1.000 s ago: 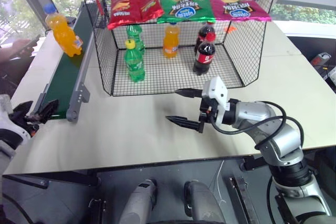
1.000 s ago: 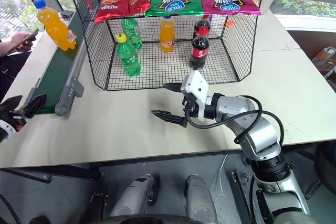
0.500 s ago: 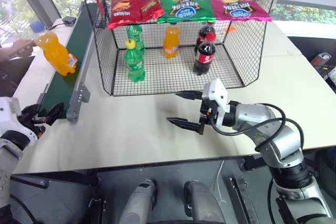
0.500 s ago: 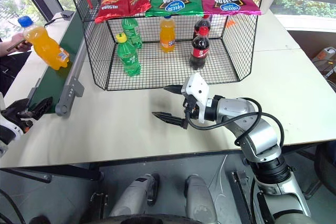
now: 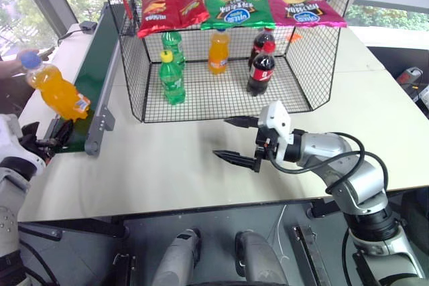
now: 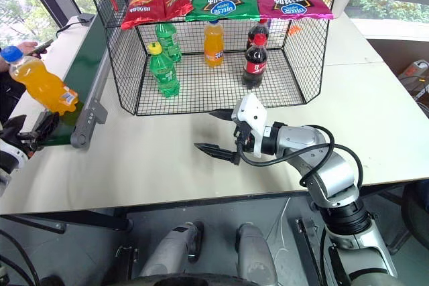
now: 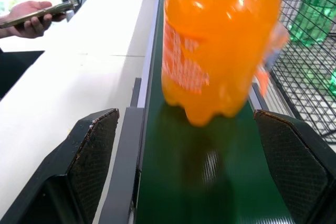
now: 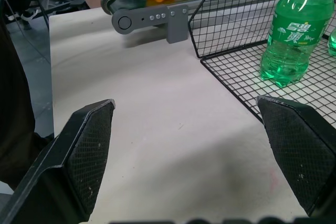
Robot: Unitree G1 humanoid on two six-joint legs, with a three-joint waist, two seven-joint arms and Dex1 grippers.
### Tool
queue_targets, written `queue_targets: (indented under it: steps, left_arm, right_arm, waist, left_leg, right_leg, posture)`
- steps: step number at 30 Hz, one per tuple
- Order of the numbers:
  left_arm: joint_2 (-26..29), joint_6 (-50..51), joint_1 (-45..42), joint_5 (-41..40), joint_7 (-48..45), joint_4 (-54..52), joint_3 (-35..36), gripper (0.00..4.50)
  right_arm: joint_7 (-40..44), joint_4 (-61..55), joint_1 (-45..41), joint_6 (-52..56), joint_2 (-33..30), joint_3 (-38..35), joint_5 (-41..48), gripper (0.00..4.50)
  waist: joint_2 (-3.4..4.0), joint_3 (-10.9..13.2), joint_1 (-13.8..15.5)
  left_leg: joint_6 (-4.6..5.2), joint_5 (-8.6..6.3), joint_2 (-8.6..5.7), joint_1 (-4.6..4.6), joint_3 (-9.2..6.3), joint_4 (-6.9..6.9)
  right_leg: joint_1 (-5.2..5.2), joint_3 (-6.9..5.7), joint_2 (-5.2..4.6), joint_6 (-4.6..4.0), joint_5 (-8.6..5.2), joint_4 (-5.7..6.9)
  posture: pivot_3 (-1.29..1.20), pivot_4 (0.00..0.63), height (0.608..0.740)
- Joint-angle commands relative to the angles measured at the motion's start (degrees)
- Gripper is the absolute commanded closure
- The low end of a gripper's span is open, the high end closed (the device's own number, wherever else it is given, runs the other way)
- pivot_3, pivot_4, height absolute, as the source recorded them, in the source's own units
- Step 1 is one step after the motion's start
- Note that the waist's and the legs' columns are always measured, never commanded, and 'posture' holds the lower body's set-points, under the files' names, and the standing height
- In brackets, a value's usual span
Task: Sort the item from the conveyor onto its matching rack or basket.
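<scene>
Head stereo pair looks forward and down from above over the worktop (image 5: 167, 165), taking in conveyor (image 5: 87, 92), cage (image 5: 134, 78) and both arms. Left wrist camera sits low and close, facing along the conveyor at the bottle (image 7: 220, 45). Right wrist camera faces across the worktop toward the conveyor end, low, somewhat farther off. Both wrist views share bottle, conveyor and cage edge

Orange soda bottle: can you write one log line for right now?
orange soda bottle: near end of conveyor | left gripper: open, facing bottle, not touching | right gripper: open over table
</scene>
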Motion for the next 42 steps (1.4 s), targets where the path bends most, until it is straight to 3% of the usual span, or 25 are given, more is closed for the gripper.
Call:
queue_targets:
  steps: [1, 9, 13, 14, 27, 33, 40, 42]
  left_arm:
    - [0.11, -0.98, -0.82, 0.27, 0.16, -0.94, -0.47, 0.21]
    - [-0.22, -1.27, -0.34, 0.81, -1.2, -1.0, -3.16, 0.21]
    - [-1.12, -1.31, -0.46, -1.55, -2.17, -1.03, -1.57, 1.34]
    - [-1.06, -1.43, -0.45, -1.83, -2.49, -1.09, -1.23, 1.45]
    - [4.84, 2.75, -7.46, -9.64, -3.9, -1.16, 2.0, 1.45]
    - [7.87, 4.73, -14.53, -9.99, -13.18, -2.65, -11.78, 1.45]
    - [3.58, -2.89, -20.02, 0.43, -24.01, -3.02, -35.31, 1.45]
    - [2.81, -4.86, -21.0, 2.64, -26.74, -1.93, -38.84, 1.45]
  right_arm:
    - [-0.17, -2.84, -0.15, -0.95, -0.41, -0.7, 0.26, 0.0]
    - [-0.65, -3.37, -0.36, -0.26, -0.57, -0.68, 0.46, 0.0]
    - [-0.86, -3.66, -0.38, 0.18, -0.75, -0.84, 0.56, 0.0]
    - [-0.86, -3.73, -0.34, 0.25, -0.8, -0.88, 0.6, 0.0]
    - [-0.46, -3.2, -1.18, 0.34, -0.62, -1.09, 1.27, 0.0]
    - [-0.85, -2.23, -2.72, 1.01, 0.13, -1.7, 2.37, 0.0]
    - [-0.43, -1.56, -3.79, 0.79, -0.57, -0.51, 1.08, 0.0]
    - [-0.42, -1.5, -4.05, 0.89, -0.56, -0.5, 1.11, 0.0]
  waist:
    - [0.0, 0.0, 0.0]
    - [0.0, 0.0, -0.02]
    - [0.0, 0.0, 0.14]
    - [0.0, 0.0, 0.19]
    - [-0.08, 0.0, 0.07]
    - [-0.09, -0.01, 0.65]
    - [-0.08, 0.0, 0.87]
    - [-0.08, 0.0, 0.67]
  left_leg:
    - [0.0, 0.0, 0.0, 0.0, 0.0, 0.0]
    - [0.0, 0.0, 0.0, 0.0, 0.0, 0.0]
    - [0.0, 0.0, 0.0, 0.0, 0.0, 0.0]
    - [0.0, 0.0, 0.0, 0.0, 0.0, 0.01]
    - [0.01, 0.01, 0.0, -0.01, -0.01, 0.02]
    - [0.01, 0.01, -0.02, -0.01, 0.01, 0.04]
    - [0.15, 0.09, -0.02, -0.02, 0.06, 0.01]
    - [0.15, 0.09, -0.01, -0.03, 0.08, 0.01]
  right_leg:
    - [0.0, 0.0, 0.0, 0.01, 0.0, 0.0]
    - [0.0, 0.0, 0.01, 0.0, 0.01, 0.0]
    - [0.01, 0.0, 0.01, 0.0, 0.01, 0.0]
    - [0.01, -0.01, 0.0, 0.0, 0.01, 0.0]
    - [0.0, -0.01, 0.02, 0.0, 0.01, 0.0]
    - [0.04, -0.01, 0.01, 0.01, 0.02, 0.0]
    - [-0.01, 0.01, 0.01, 0.13, 0.1, 0.0]
    - [-0.02, 0.02, 0.02, 0.12, 0.1, -0.01]
  posture:
    - [0.0, 0.15, 0.739]
    - [0.0, 0.15, 0.739]
    - [0.0, 0.15, 0.739]
    - [0.0, 0.15, 0.739]
    - [0.0, 0.15, 0.739]
    - [0.0, 0.15, 0.739]
    - [0.0, 0.15, 0.739]
    - [0.0, 0.15, 0.739]
